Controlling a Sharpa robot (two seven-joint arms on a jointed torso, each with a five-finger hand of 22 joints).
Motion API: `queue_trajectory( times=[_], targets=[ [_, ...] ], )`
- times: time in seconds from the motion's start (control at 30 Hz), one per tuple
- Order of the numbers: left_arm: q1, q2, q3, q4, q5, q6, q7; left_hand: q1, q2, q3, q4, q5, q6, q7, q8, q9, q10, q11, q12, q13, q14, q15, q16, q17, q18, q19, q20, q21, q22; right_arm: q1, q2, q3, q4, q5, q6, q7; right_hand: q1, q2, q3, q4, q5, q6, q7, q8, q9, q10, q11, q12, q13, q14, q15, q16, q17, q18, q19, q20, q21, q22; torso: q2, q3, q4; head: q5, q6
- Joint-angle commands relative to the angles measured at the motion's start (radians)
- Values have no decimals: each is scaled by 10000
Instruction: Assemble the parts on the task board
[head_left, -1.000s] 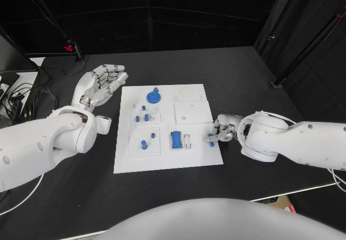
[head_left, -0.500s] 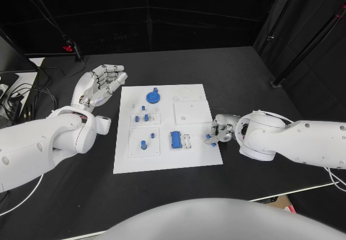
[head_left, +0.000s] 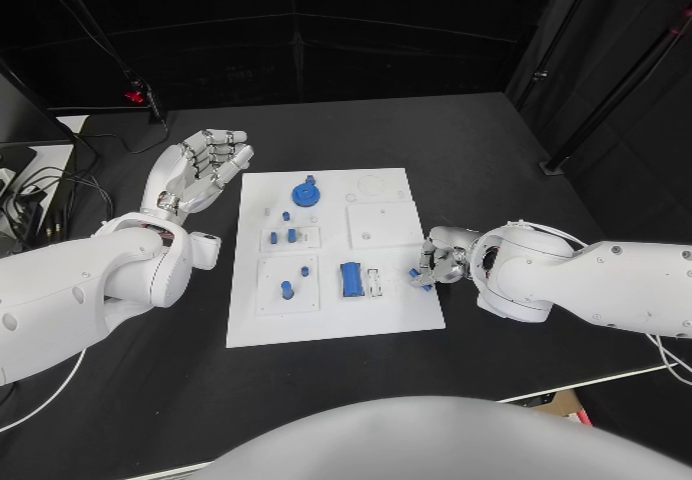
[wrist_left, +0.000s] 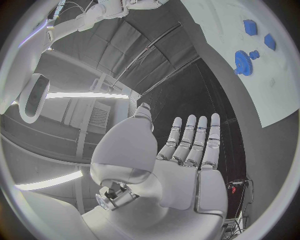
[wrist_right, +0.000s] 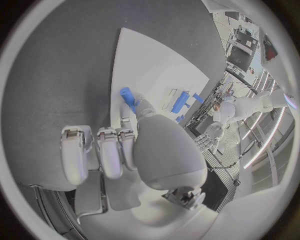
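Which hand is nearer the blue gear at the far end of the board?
Left. The left hand hovers open just off the task board's left edge, level with the blue gear. The right hand is at the board's right edge, nearer the robot, pinching a small blue part.

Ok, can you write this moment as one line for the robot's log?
left hand: open, raised beside board | right hand: pinching small blue part at board right edge | gear: on board, far end
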Motion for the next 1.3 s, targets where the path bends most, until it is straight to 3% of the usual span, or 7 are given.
queue_trajectory(
  times=[0.03, 0.27, 0.4, 0.77, 1.0, 1.3],
  targets=[
    [14, -14, 10, 28, 5, 51, 790, 20, 112, -62, 13, 68, -21, 1375, 65, -11, 12, -15, 34, -14, 0, -22, 44, -10, -108, -44, -2, 58, -14, -103, -12, -96, 19, 808, -457, 419, 233, 91, 337, -114, 59, 382, -28, -1131, -3739, 1059, -75, 33, 2653, 1038, -21, 25, 2635, -73, 1022, 25, 33, 2634, 7, 6, -3, 20, 0],
    [12, -29, 10, 31, 5, 64, 787, 22, 114, -65, 14, 70, -19, 1374, 67, -11, 15, -16, 38, -14, -1, -22, 47, -13, -108, -46, -2, 58, -16, -101, -239, -93, 274, 1982, -1230, 1135, 97, -133, 964, -326, 325, 1170, -28, -1853, -3992, 1059, -66, 33, 2653, 1038, -36, 25, 2635, -73, 1022, 6, 33, 2634, 3, 2, 9, 19, 0],
    [11, -29, 10, 28, 5, 64, 782, 22, 114, -65, 14, 70, -19, 1374, 67, -11, 15, -16, 38, -14, -1, -22, 47, -13, -108, -46, -2, 58, -16, -99, -366, -91, 430, 2524, -1594, 1459, 19, -202, 1181, -417, 497, 1408, -24, -2056, -4044, 1059, -46, 33, 2653, 1038, -24, 25, 2635, -73, 1022, 20, 33, 2634, -1, 0, 4, 42, 0],
    [9, -1, 10, 1, 5, 72, 768, 22, 114, -65, 14, 70, -19, 1374, 67, -11, 15, -16, 38, -14, -1, -22, 47, -13, -108, -46, -2, 58, -16, -94, -475, -88, 431, 3774, -2034, 2090, -154, -309, 1303, -461, 524, 1742, -52, -2204, -4062, 1059, -64, 33, 2653, 1038, -12, 25, 2635, -73, 1022, 33, 33, 2634, 0, 4, 18, 20, 0],
    [9, -9, 10, 5, 5, 71, 761, 22, 114, -65, 14, 70, -19, 1374, 67, -11, 15, -16, 38, -14, -1, -22, 47, -13, -108, -46, -2, 58, -16, -93, -489, -88, 369, 4289, -2308, 2469, -265, -364, 1325, -467, 517, 1960, -89, -2273, -4060, 1059, -95, 33, 2653, 1038, -23, 25, 2635, -73, 1022, 31, 33, 2634, 3, 3, 2, 100, 0],
    [9, 22, 10, -28, 5, 85, 753, 22, 114, -65, 14, 70, -19, 1374, 67, -11, 15, -16, 38, -14, -1, -22, 47, -13, -108, -46, -2, 58, -16, -75, -573, -80, 508, 6283, -1996, 2633, -300, -382, 1330, -473, 535, 2044, -102, -2299, -4057, 1059, -109, 33, 2653, 1038, -31, 25, 2635, -73, 1022, 27, 33, 2634, -6, -1, 22, 102, 0]
  ],
)
